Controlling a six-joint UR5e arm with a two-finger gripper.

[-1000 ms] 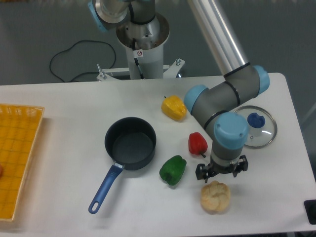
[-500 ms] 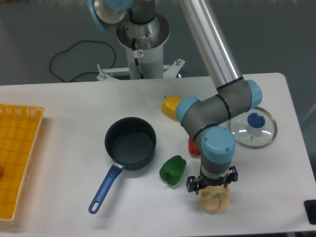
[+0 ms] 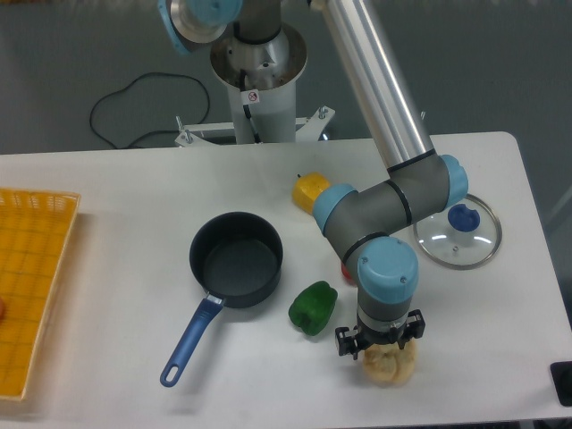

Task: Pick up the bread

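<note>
The bread (image 3: 391, 367) is a pale beige lobed bun lying on the white table near the front edge, right of centre. My gripper (image 3: 380, 347) points straight down right over it and covers its upper half. The black jaws stand apart on either side of the bun's top, so the gripper is open. The fingertips are hard to make out against the bun, and I cannot tell whether they touch the bread.
A green pepper (image 3: 313, 307) lies just left of the gripper. A red pepper (image 3: 345, 268) is mostly hidden behind the arm, and a yellow pepper (image 3: 307, 190) lies farther back. A dark pot (image 3: 236, 259) with a blue handle, a glass lid (image 3: 458, 231) and a yellow basket (image 3: 31, 286) also stand on the table.
The gripper has moved left and toward the front edge, from behind the bread to directly over it, and now covers the bun's top. The bread has not moved.
</note>
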